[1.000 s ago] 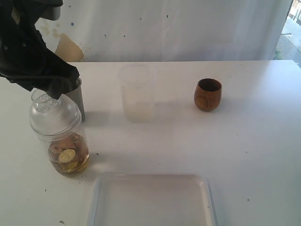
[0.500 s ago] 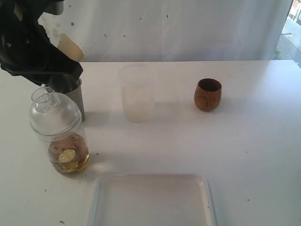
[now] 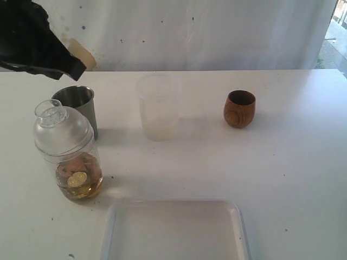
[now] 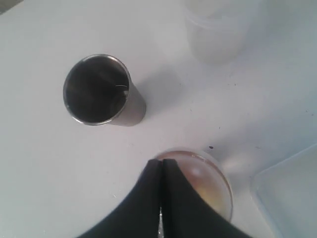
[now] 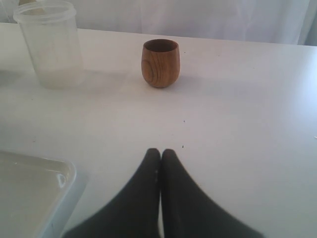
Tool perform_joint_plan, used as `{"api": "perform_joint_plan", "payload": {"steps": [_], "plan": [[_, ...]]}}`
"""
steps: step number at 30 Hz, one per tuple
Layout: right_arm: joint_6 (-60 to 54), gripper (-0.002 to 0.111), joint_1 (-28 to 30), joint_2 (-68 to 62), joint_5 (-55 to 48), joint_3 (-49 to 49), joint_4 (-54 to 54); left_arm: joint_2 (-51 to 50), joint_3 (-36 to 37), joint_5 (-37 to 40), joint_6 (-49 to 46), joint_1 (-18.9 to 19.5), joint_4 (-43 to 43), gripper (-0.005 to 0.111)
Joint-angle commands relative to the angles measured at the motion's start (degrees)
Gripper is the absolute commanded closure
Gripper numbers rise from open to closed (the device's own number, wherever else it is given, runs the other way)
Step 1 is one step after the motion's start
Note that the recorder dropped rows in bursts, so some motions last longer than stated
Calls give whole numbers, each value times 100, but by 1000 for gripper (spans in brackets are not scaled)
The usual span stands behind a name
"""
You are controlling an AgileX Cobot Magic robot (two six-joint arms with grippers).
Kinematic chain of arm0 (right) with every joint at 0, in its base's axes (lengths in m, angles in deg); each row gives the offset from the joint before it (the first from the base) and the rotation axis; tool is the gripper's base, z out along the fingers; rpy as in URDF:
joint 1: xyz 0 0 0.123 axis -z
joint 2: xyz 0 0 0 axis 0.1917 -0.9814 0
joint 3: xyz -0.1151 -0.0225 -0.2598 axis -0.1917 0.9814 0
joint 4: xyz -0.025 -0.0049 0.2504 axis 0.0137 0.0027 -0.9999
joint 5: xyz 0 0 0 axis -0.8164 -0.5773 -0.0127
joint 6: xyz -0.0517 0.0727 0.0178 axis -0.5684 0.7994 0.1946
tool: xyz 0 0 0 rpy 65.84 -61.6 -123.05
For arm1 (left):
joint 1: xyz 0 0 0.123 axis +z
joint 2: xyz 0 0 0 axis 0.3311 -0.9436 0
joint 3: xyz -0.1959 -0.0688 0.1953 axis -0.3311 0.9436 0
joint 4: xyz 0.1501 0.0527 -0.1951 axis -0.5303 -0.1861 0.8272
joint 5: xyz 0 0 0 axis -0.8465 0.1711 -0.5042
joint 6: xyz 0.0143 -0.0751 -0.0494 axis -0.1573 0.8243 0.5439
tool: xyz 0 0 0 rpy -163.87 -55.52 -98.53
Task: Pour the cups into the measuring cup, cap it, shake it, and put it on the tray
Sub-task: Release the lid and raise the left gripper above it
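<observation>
The jar [image 3: 68, 157] stands at the left of the table [image 3: 282, 173] with a domed clear lid [image 3: 60, 130] already on it. A shallow amber pool and some brown and yellow bits lie at its bottom. The steel tumbler [image 3: 76, 100] is upright just behind it, and from the left wrist view its inside looks dark and empty. The wooden cup [image 3: 239, 108] stands upright well off to the right, but its inside is too dark to tell whether anything is left in it. A frosted cup [image 3: 158, 108] sits between the two cups, and the tray [image 3: 173, 233] lies bare at the front edge, near the jar. The left claw [image 4: 161, 166] hangs above the jar and tumbler with its fingers pressed together on nothing. The right claw [image 5: 161, 153] is likewise pressed together and empty, low over the table and pointing toward the wooden cup from some way off. With the lid on, the pouring looks done, and the capping appears to be the step in hand. The next move calls for the left claw to come back down over the top of the lid. For the shake, it later needs to pinch firmly enough that the smooth plastic does not slip. The lid's seating matters too, since a loose one would let liquid out during the shake, before the short carry to the tray.
</observation>
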Motion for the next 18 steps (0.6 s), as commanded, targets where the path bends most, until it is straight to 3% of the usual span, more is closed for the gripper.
{"api": "perform_joint_plan", "payload": {"steps": [1, 5, 10, 18], "plan": [[-1, 108, 31, 29, 2, 29, 3, 137, -38, 425, -50, 0, -19, 107], [-1, 108, 31, 29, 2, 29, 3, 5, -25, 769, -99, 0, -2, 107], [-1, 108, 31, 29, 2, 29, 3, -160, -25, 211, -188, 0, 432, 107], [-1, 108, 31, 29, 2, 29, 3, -596, -25, 353, -188, 0, 452, 107]]}}
